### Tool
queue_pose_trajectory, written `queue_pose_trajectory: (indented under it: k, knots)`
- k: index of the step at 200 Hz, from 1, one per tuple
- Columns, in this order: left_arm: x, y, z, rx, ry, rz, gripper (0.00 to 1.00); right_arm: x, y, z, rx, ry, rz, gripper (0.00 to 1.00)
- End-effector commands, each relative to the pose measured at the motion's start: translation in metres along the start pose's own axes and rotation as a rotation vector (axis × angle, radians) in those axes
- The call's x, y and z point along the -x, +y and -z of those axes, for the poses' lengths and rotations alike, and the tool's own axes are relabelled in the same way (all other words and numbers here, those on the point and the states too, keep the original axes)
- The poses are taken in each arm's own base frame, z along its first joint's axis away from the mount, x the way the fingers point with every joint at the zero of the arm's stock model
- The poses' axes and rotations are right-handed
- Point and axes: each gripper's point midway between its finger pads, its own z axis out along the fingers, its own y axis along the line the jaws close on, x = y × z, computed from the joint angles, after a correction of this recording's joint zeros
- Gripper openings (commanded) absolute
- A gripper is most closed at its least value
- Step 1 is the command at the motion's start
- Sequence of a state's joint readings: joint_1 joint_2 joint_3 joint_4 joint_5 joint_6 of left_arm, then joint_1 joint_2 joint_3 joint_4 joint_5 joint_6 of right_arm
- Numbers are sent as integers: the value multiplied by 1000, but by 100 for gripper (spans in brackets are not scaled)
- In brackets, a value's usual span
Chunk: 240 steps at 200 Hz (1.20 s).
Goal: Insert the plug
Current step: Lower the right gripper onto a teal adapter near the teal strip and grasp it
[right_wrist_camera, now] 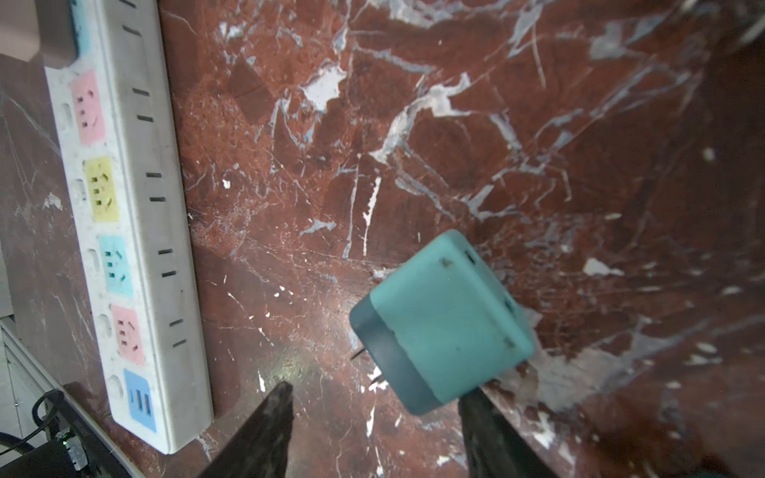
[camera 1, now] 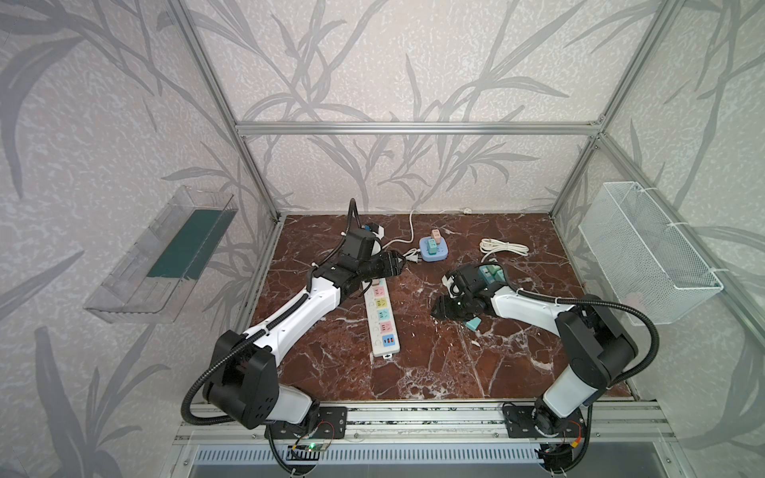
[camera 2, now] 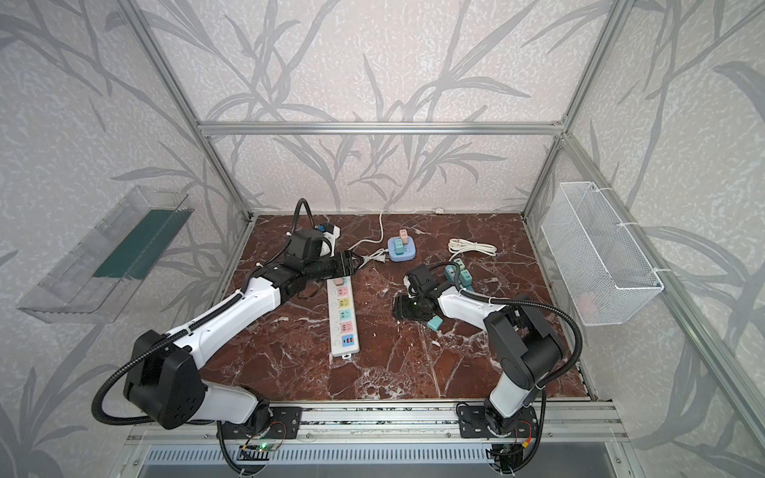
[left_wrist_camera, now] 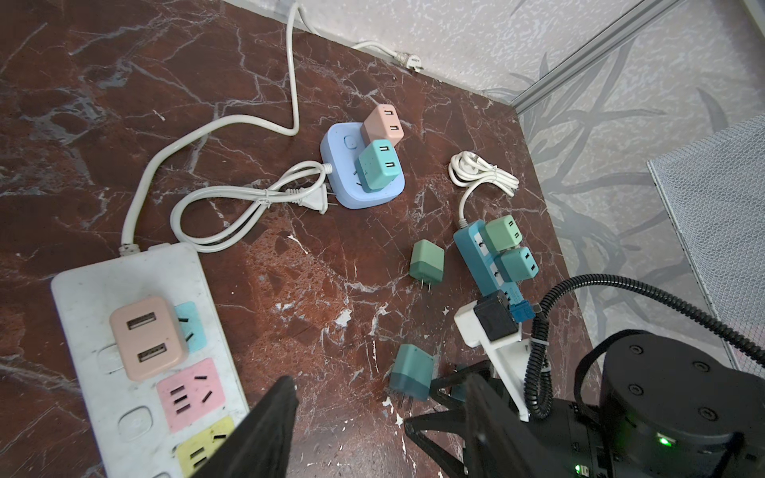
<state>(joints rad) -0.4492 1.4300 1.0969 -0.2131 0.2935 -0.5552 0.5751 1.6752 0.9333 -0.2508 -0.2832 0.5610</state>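
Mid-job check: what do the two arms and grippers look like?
Both the left arm and right arm have white shells, black joints and a black ribbed cable hose. The left gripper and right gripper have black tapered fingers. A green light glows on the right wrist.

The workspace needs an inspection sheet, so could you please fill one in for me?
Surface: red marble tabletop, white-veined.
Job's things: teal plug lying loose by the right gripper; white power strip with a pink adapter at its cord end.
Clutter: blue socket hub and blue strip, two adapters each; loose green adapter.
Grippers: left gripper open, empty; right gripper open, not gripping.
Cables: coiled white cord; looped white cord; strip's cord.
Surroundings: wire basket, clear tray on walls.
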Motion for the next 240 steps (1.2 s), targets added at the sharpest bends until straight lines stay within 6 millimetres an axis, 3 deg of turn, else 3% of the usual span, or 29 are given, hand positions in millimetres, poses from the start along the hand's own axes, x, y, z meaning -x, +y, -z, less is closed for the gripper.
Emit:
queue_pose_trajectory:
  k: [1,32,66,93,127,183,201,240]
  knots:
    - [4,-4,9,-18,-20,-1,65,19,8,12,-6,-53,16,63]
    - [5,-6,9,-22,-19,-1,65,34,-4,25,-110,-96,87,64]
    - [4,-6,9,-25,-19,1,65,55,-8,24,-58,-89,87,66]
    - [5,-6,10,-27,-22,1,65,51,-8,2,-24,-17,94,67]
    - [5,-7,10,-32,-20,2,65,31,-5,-13,28,38,38,65]
    - [6,-9,11,-51,-21,14,65,-2,18,-12,91,61,45,65]
    - [4,-7,7,-45,-12,23,65,-3,20,-10,98,53,45,65]
    - [0,-2,2,-37,3,33,65,6,6,-7,11,-1,57,65]
